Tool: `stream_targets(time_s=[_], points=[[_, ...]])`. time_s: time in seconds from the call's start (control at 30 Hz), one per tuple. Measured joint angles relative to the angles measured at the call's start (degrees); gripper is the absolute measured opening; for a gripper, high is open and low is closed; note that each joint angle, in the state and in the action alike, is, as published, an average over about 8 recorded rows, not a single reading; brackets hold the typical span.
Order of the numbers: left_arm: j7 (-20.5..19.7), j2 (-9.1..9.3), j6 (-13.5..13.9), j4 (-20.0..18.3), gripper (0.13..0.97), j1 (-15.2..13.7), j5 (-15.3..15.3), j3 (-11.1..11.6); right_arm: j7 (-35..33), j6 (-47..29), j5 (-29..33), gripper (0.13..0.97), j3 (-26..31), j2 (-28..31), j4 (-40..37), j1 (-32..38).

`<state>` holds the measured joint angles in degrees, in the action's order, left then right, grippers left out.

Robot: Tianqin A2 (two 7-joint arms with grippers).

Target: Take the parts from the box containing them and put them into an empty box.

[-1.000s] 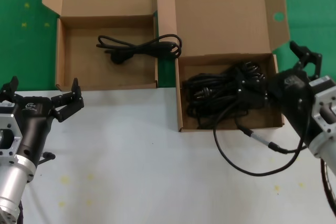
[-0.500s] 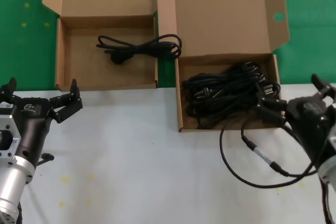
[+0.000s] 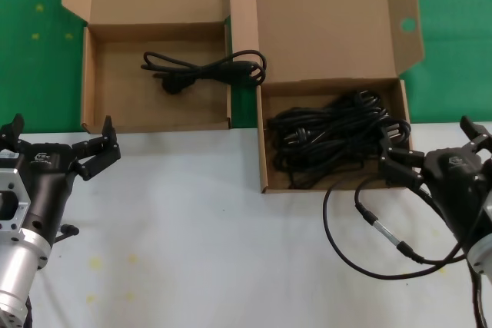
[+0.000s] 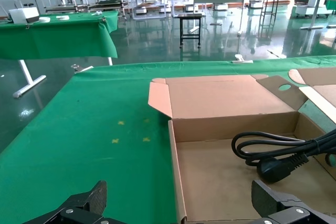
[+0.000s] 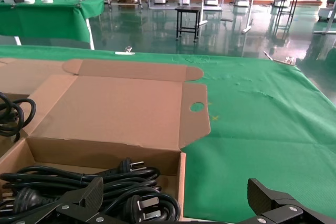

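Over at the left edge of the white tabletop (image 3: 192, 236), the left gripper (image 3: 60, 144) hangs just short of the plain-lidded box (image 3: 88, 82), its fingers spread wide and holding nothing. That box sits on the green cloth (image 3: 31, 44) at the far left of the table, lid folded back, with a single looped power cord (image 3: 206, 69) lying across its floor toward the right wall, one end of its loop draped over that wall. Right beside it, touching, stands the box with the holed ear flaps (image 3: 330, 28), its near end resting on the white surface; a tangled heap of black cords (image 3: 330, 140) fills its tray. At the right edge the right gripper (image 3: 434, 147) hovers at the near right corner of that tray, fingers wide apart and empty, one fingertip over the cords. The robot's own black cable with a silver connector (image 3: 377, 224) curls on the tabletop in front of it.
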<state>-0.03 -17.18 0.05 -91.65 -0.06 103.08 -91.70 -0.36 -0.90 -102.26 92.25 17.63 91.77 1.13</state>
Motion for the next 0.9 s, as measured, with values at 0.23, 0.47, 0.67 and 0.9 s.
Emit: stream_targets(time_s=[0.23, 0.47, 0.67, 0.9], points=[[0.00, 0.00, 0.00, 0.00, 0.966, 0.00, 0.00, 0.00, 0.00, 0.00, 0.00, 0.966, 0.00, 0.00, 0.00, 0.00], [0.00, 0.00, 0.00, 0.00, 0.966, 0.00, 0.00, 0.00, 0.00, 0.00, 0.00, 0.966, 0.00, 0.00, 0.00, 0.00], [0.00, 0.00, 0.00, 0.00, 0.966, 0.00, 0.00, 0.00, 0.00, 0.00, 0.00, 0.966, 0.00, 0.00, 0.00, 0.00], [0.00, 0.00, 0.00, 0.00, 0.966, 0.00, 0.00, 0.00, 0.00, 0.00, 0.00, 0.966, 0.00, 0.00, 0.00, 0.00]])
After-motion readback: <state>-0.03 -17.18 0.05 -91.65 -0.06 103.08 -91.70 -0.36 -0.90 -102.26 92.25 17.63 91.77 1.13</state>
